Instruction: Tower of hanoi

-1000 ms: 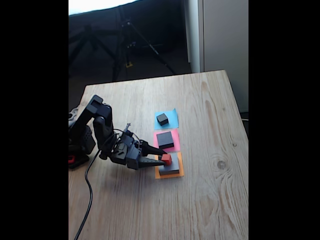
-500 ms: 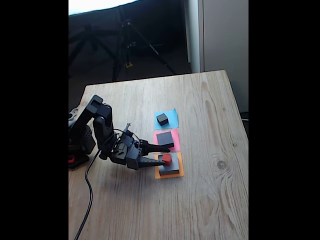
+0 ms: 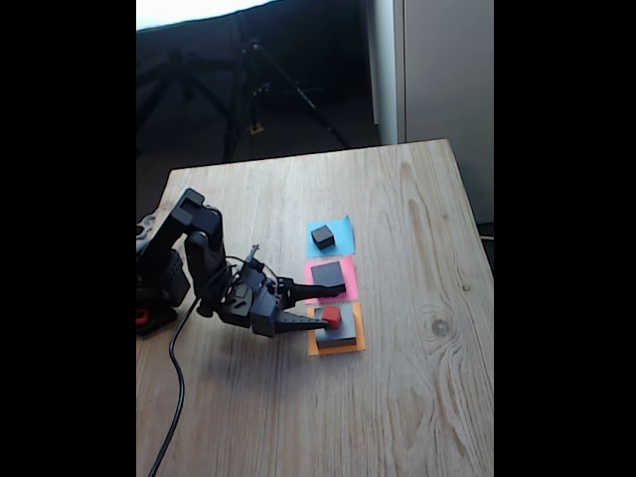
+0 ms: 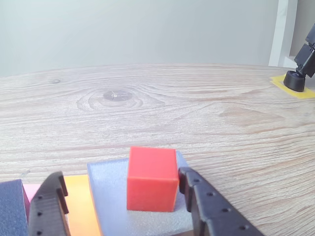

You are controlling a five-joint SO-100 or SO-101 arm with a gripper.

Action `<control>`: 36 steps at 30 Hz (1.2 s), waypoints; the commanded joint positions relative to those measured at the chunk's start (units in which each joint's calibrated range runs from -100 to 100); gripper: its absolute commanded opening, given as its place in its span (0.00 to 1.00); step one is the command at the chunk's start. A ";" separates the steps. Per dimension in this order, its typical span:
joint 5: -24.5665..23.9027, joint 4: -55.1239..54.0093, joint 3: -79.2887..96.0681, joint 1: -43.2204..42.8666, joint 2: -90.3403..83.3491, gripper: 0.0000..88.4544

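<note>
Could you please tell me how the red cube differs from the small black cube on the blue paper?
The red cube is bright red; the small black cube is black. The red cube sits on the flat grey block, whereas the black cube rests directly on blue paper. The open gripper flanks the red cube; the black cube stands alone. Both are small, upright cubes.

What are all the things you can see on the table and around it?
Red cube: one, red, on top of the grey block.
Grey block: one, flat, on the orange paper.
Medium black block: one, on the pink paper.
Small black cube: one, on the blue paper.
Paper squares: three; blue, pink, orange, in a row.
Table: one, light wood.
Tripod: one, black, behind the table.
Cable: one, black, off the arm's base.
Gripper: one, black, open around the red cube.
</note>
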 commanded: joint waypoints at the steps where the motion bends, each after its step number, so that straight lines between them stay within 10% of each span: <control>1: 0.69 2.74 2.88 -0.33 -7.68 0.30; 13: 0.69 25.32 10.06 -2.17 -34.48 0.30; 26: 0.69 103.99 -15.31 -5.51 -68.16 0.00; 36: 0.69 148.43 -43.76 -12.36 -72.55 0.00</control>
